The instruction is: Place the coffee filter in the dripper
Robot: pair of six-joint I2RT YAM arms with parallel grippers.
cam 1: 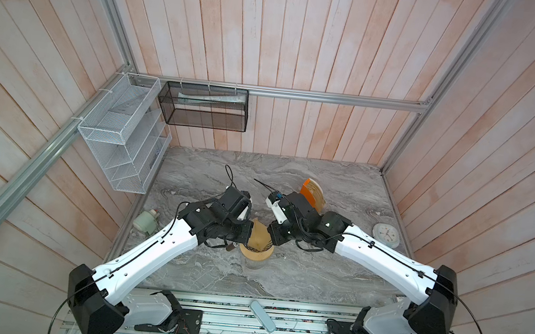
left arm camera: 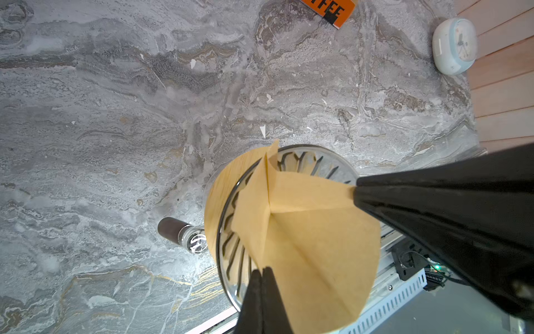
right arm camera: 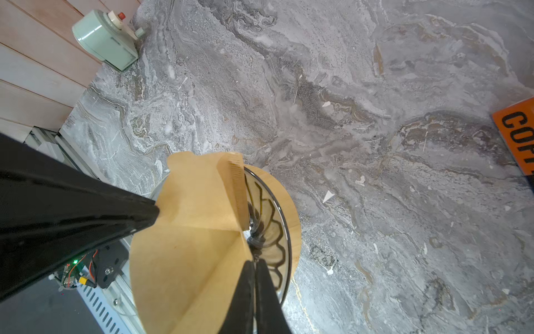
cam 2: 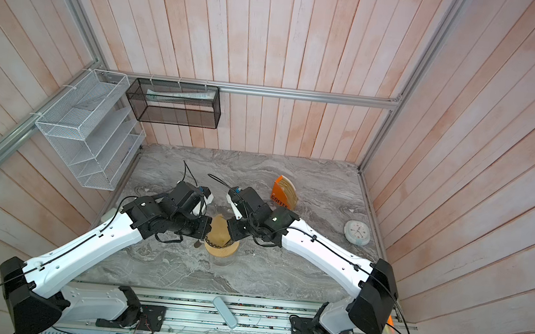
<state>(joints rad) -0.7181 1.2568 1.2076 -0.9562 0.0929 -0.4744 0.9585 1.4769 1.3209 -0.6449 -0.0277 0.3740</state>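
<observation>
The coffee filter (left arm camera: 306,240), a tan paper cone, is spread partway open over the dripper (left arm camera: 318,166). The dripper is a see-through ribbed funnel seated in a pale wooden ring (left arm camera: 216,188). The filter's point reaches down near the funnel's centre (right arm camera: 254,240); whether it touches there I cannot tell. My left gripper (left arm camera: 261,270) is shut on one edge of the paper. My right gripper (right arm camera: 254,261) is shut on the opposite edge. In both top views the filter (cam 1: 259,236) (cam 2: 219,228) shows between the two wrists, and the fingertips are hidden beneath them.
The ring sits on a clear glass jug (cam 1: 254,263) with a dark handle (left arm camera: 173,228). An orange COFFEE stand (cam 2: 282,193) is at the back right, a white clock (cam 1: 386,235) by the right wall and a pale green device (cam 1: 146,221) by the left wall. Wire racks (cam 1: 120,132) hang there.
</observation>
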